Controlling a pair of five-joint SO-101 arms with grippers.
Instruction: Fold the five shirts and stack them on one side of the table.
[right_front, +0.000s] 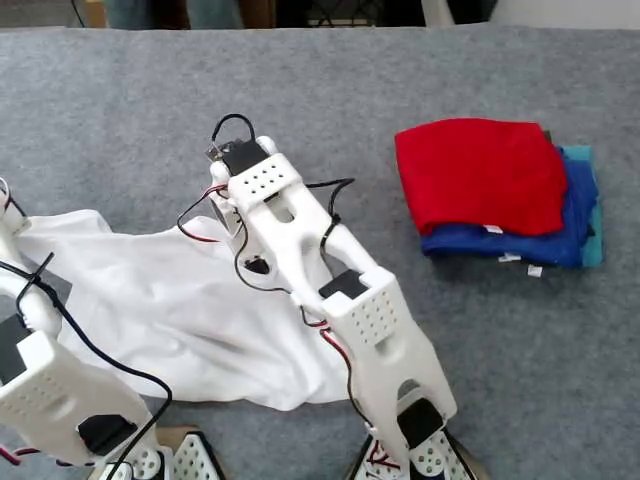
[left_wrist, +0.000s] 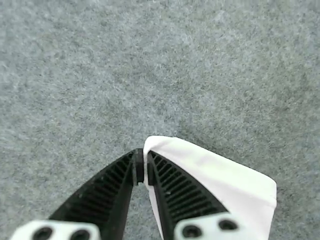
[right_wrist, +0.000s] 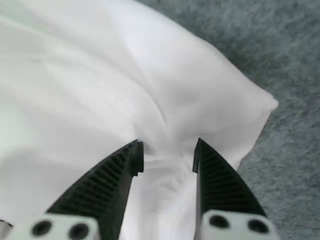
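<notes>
In the high view the white shirt (right_front: 170, 300) lies loose and unfolded on the near left of the grey table cover (right_front: 400, 80). The right arm (right_front: 300, 240) stretches over the shirt's far edge, and the left arm (right_front: 40, 380) stands at its left end. Well apart on the right sits the stack, a red shirt (right_front: 480, 175) on top of a blue shirt (right_front: 570, 225).

In the left wrist view, the left gripper (left_wrist: 140, 167) has its fingers together, apparently nipping only a corner. So thin a bite could slip free under any pull.

In the right wrist view, the right gripper (right_wrist: 165, 155) has its fingers apart astride a ridge of cloth. If they close there they may gather two layers, so the fold would come out crooked or bunched.
</notes>
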